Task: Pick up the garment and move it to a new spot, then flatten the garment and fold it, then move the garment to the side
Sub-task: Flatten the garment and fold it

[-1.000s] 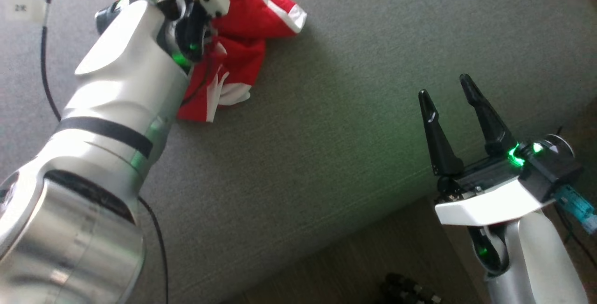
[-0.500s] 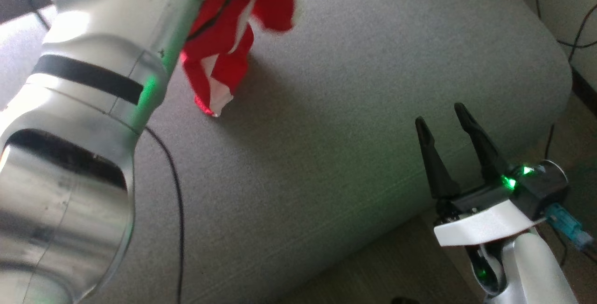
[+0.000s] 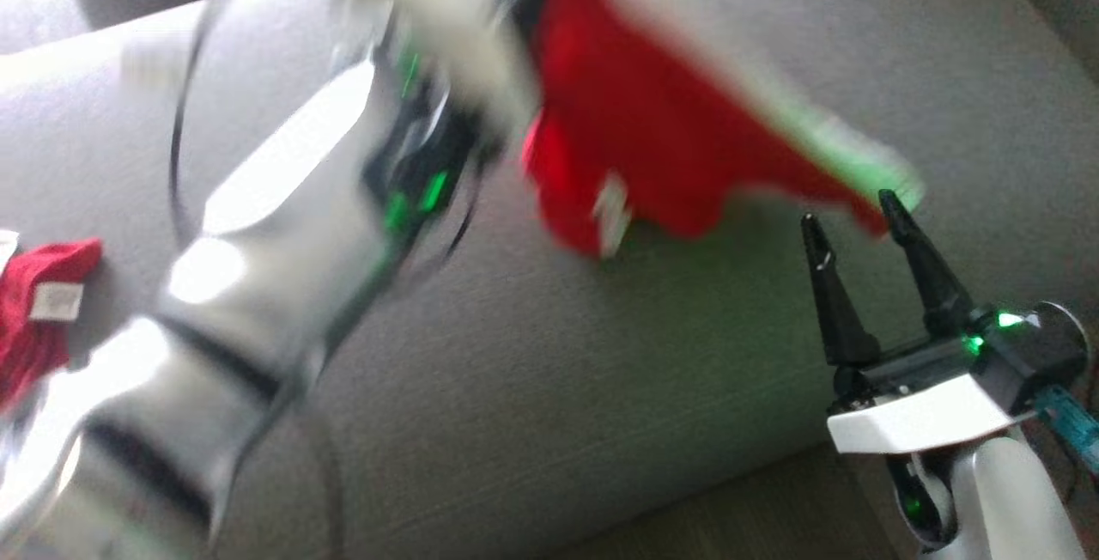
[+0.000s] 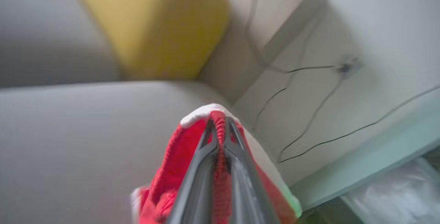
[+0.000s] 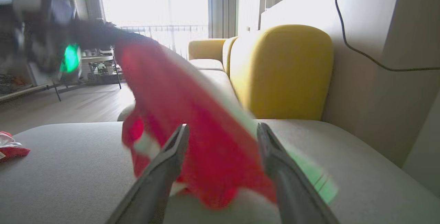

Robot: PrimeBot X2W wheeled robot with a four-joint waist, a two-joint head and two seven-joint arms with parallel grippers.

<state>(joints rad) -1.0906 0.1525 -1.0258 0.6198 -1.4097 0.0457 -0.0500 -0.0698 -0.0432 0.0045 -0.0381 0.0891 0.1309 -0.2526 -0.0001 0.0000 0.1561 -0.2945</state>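
Note:
The garment is red with white trim and flies out blurred above the grey sofa seat. My left gripper is shut on a bunched edge of the garment, which hangs below the fingers. The blurred left arm crosses the head view's left. My right gripper stands open at the lower right, and the cloth's white-edged tail reaches close to its right fingertip. In the right wrist view the garment swings in the air beyond the open fingers, apart from them.
A second red cloth lies on the seat at the far left, and it is also in the right wrist view. A yellow cushion stands at the sofa's back. Cables run along the wall. The floor lies past the seat's front edge.
The head camera has shifted. My left arm has lifted the garment off the seat and swung it right, so it flares toward the right gripper. The right gripper stays open.

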